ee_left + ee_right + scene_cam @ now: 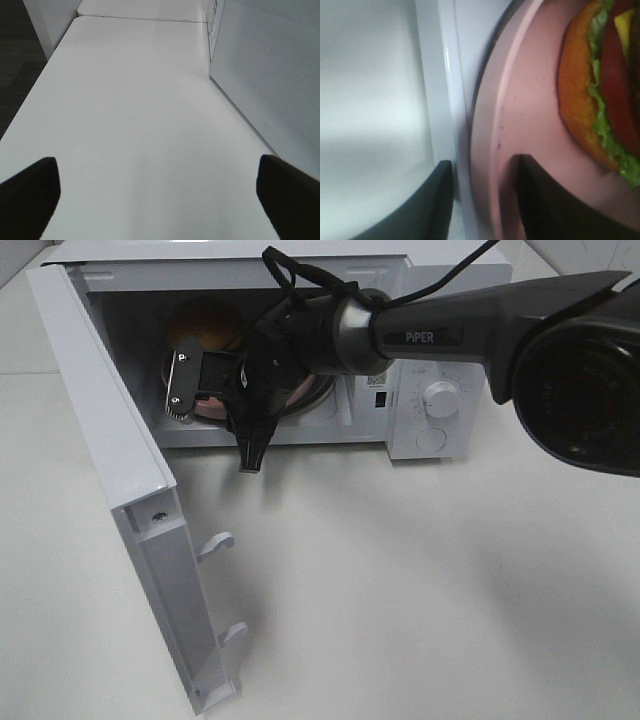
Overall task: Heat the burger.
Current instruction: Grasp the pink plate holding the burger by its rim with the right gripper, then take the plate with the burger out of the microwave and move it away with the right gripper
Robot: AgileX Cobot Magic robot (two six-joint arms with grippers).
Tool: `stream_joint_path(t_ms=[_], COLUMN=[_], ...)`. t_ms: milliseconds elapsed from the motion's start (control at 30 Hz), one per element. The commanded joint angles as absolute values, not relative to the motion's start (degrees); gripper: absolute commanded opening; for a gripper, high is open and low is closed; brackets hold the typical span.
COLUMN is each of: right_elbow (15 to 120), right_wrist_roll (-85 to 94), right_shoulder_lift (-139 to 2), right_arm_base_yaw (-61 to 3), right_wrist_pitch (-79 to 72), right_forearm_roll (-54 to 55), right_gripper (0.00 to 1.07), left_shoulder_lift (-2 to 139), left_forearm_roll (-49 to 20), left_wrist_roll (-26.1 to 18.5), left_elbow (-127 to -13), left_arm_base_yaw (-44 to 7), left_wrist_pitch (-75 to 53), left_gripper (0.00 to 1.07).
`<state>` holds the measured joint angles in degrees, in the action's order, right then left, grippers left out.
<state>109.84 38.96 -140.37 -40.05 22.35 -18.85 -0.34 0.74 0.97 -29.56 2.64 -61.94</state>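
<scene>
The burger (600, 100) already sits on its pink plate (530, 100) inside the open microwave (420, 400), its bun just visible behind the right arm in the high view. The right gripper (482, 200) has one finger over the plate's rim and one outside it, by the white sill — narrow, straddling the edge, though I can't tell whether it truly pinches. The left gripper (155, 195) hangs wide and empty over bare table (140, 110) beside the swung-out door (120, 490). My guess is the plate is being seated, so the thing to do well is leave it flat and centred on the turntable, then draw straight back — no dragging the rim, no tipping the burger — before anyone shuts that door.
</scene>
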Motion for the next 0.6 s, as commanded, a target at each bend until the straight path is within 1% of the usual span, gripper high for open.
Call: stream_joint_path(t_ms=[33, 367, 600], right_elbow=[110.0, 110.0, 110.0], right_wrist_roll=[38.7, 39.1, 42.8], right_shoulder_lift=[-140.7, -138.1, -136.5], right_arm_base_yaw=[-39.4, -39.4, -39.4], right_wrist_pitch=[22.8, 25.2, 28.8], right_forearm_roll=[-18.9, -15.6, -14.8], right_gripper=[0.1, 0.0, 0.0], left_shoulder_lift=[-1.3, -1.3, -1.3], left_forearm_roll=[0.9, 0.9, 0.9], left_wrist_roll=[1.3, 1.3, 1.3], left_elbow=[-29.6, -29.6, -29.6], left_arm_base_yaw=[2.6, 2.6, 2.6], left_wrist_pitch=[-61.2, -61.2, -61.2], left_gripper=[1.0, 1.0, 1.0])
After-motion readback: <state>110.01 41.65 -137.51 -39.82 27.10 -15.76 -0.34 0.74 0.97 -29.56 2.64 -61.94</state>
